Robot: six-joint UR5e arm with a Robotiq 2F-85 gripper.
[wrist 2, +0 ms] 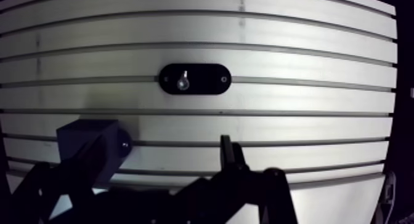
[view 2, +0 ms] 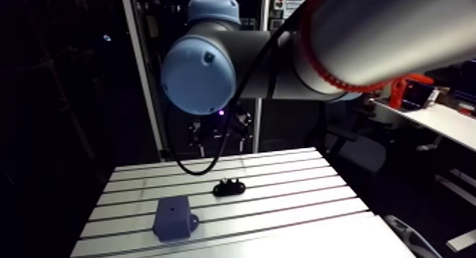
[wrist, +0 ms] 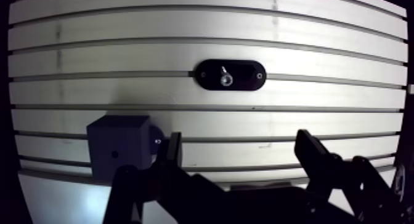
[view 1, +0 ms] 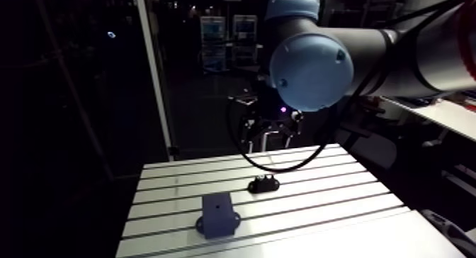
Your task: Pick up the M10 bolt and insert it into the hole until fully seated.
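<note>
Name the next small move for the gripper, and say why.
Probably ease the gripper forward until it is over the bolt. The gripper is open and empty, and the bolt stands in its black holder ahead of the gripper, not between its fingers.

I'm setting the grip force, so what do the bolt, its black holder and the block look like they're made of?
The bolt looks like bare metal: it glints. The holder is matte black, likely plastic, with no shine. The block is dull blue-grey, probably plastic, though painted metal is possible.
</note>
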